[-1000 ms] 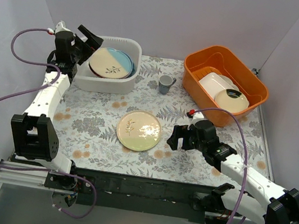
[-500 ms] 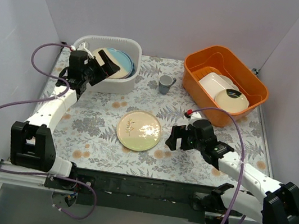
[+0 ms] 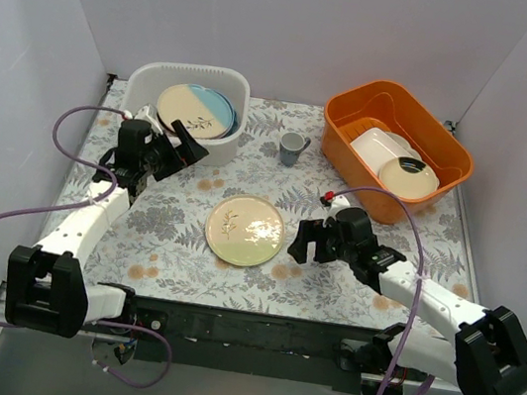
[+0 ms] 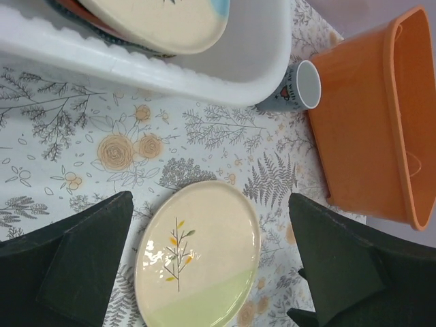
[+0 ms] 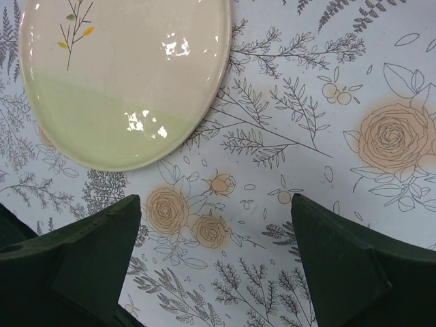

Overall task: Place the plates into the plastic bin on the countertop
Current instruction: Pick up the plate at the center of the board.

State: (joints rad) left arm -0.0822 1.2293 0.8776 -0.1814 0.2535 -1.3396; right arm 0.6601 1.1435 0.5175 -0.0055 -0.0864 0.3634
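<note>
**Inspector:** Grippers?

**Assessor:** Left gripper (image 3: 178,154), jaws wide and empty, has pulled back from the plastic bin (image 3: 225,139) at upper left. Right gripper (image 3: 300,240), equally wide, has edged toward the cream-and-green plate (image 3: 245,231) at centre of the countertop (image 3: 168,233).

**Inspector:** Meaning?

**Assessor:** Left drop-off appears finished. The centre plate remains.

**Inspector:** Obscured?

**Assessor:** Stacked plates (image 3: 195,111) in the bin overlap, so their count is undeterminable.

Cream-green plate (image 5: 122,75) (leaf sprig) at centre of countertop (image 5: 327,102); right gripper (image 5: 214,201) spread wide.
</note>
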